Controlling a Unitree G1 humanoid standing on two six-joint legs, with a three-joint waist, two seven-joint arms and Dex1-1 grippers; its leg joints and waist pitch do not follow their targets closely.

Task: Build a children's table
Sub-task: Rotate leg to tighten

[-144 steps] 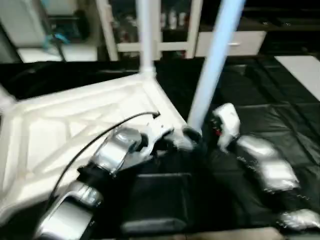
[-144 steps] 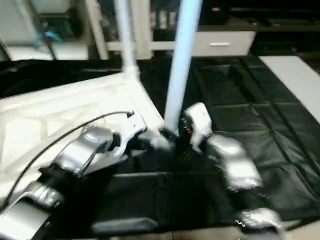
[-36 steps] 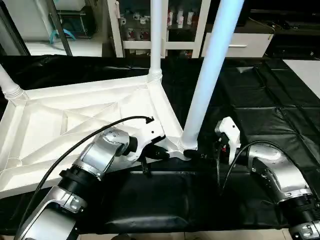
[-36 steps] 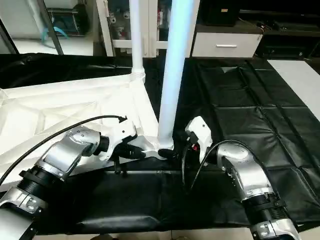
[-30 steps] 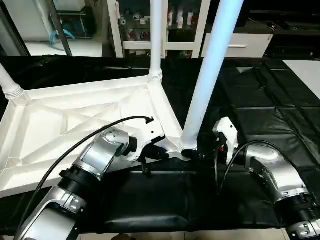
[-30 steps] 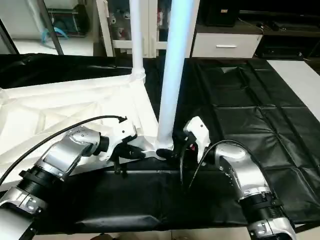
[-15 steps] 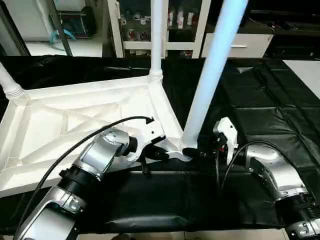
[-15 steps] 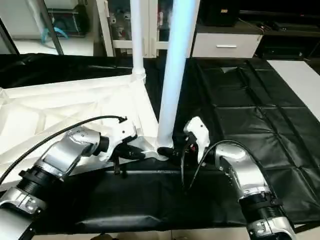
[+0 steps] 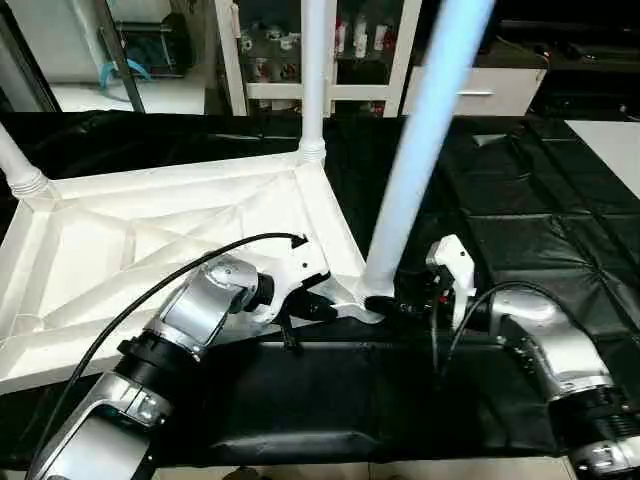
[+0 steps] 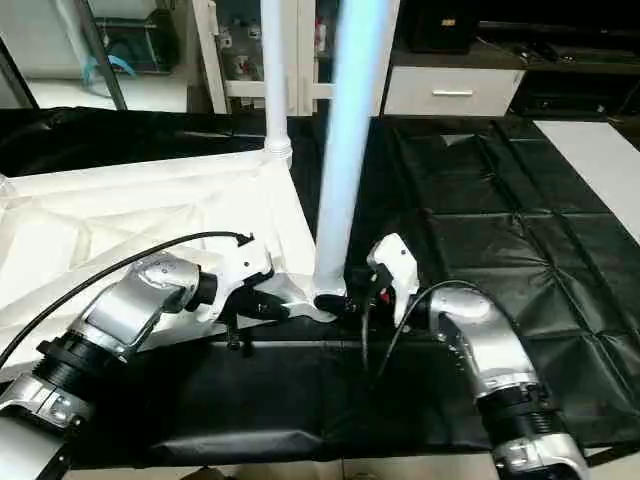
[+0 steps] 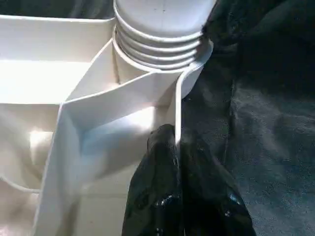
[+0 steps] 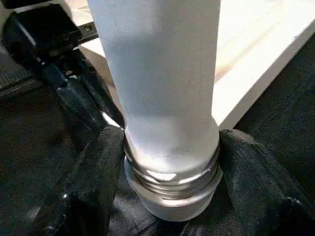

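The children's table top [image 9: 150, 235] lies upside down, ribbed side up, on the black cover. A white leg [image 9: 312, 80] stands in the far corner socket, another leg [image 9: 18, 172] rises at the far left, and a third leg [image 9: 420, 150] stands in the near right socket. My left gripper [image 9: 318, 308] is shut on the top's rim [image 11: 178, 108] just beside that socket. My right gripper [image 9: 385, 303] holds the near leg [image 12: 167, 88] at its threaded base, with one black finger [image 12: 93, 167] on each side touching it.
The black-covered work table [image 9: 520, 200] stretches to the right and towards me. Glass-fronted shelves [image 9: 360, 50] and a white drawer unit [image 9: 500, 95] stand behind it. A white panel [image 9: 612, 140] lies at the far right edge.
My right gripper's fingers have closed in against the base of the near leg. The left gripper and the table top have shifted a little.
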